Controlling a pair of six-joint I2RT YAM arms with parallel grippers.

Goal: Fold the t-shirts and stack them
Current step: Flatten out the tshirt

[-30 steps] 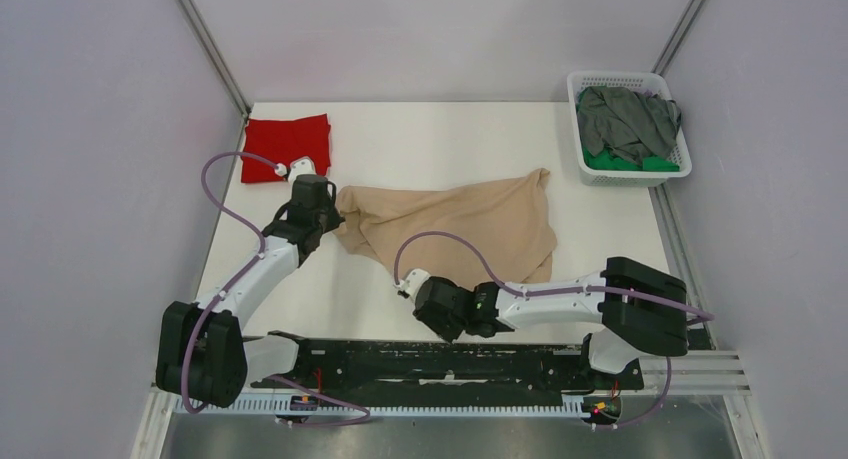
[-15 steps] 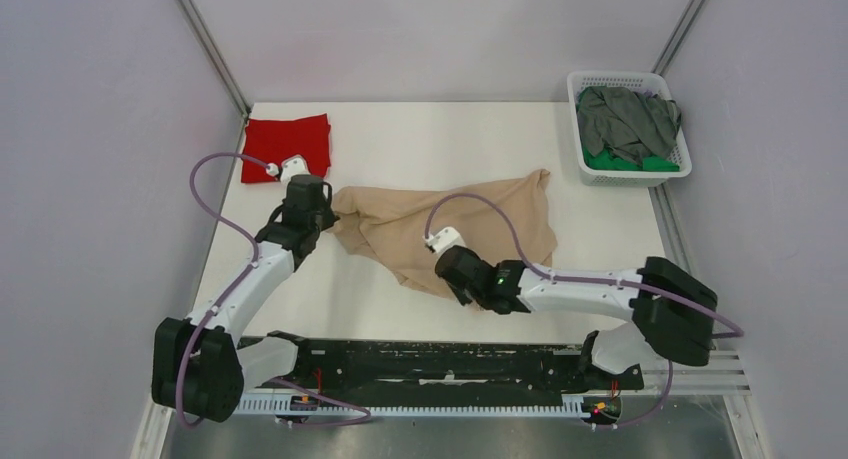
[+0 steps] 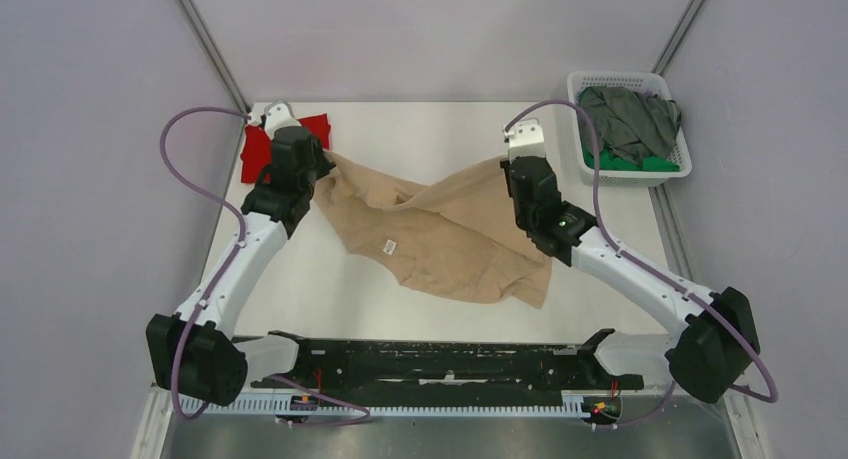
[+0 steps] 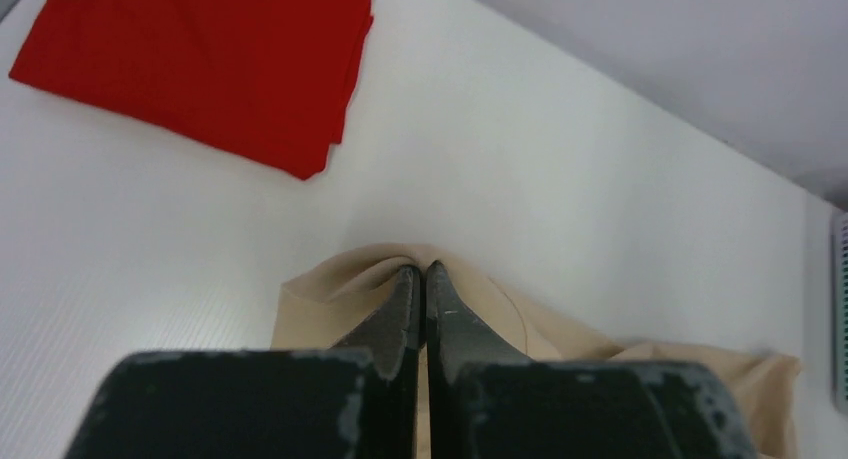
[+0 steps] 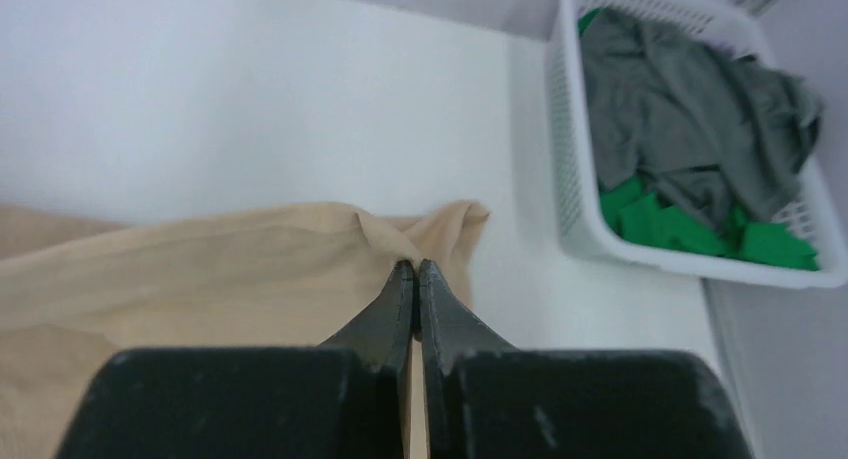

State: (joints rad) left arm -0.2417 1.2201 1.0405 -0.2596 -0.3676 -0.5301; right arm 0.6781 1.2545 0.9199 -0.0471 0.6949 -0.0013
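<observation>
your left gripper [image 4: 421, 271] is pinched closed on one corner of the beige t-shirt [image 3: 440, 244], just beside the folded red t-shirt [image 4: 200, 59] at the far left of the table [image 3: 420, 129]. your right gripper [image 5: 415, 267] is clamped tight on another corner, near the white basket [image 3: 622, 78] that holds the grey t-shirt [image 3: 625, 119] over the green t-shirt [image 3: 620, 162]. the beige t-shirt stretches between both grippers, its lower part spread on the table toward the arm bases.
</observation>
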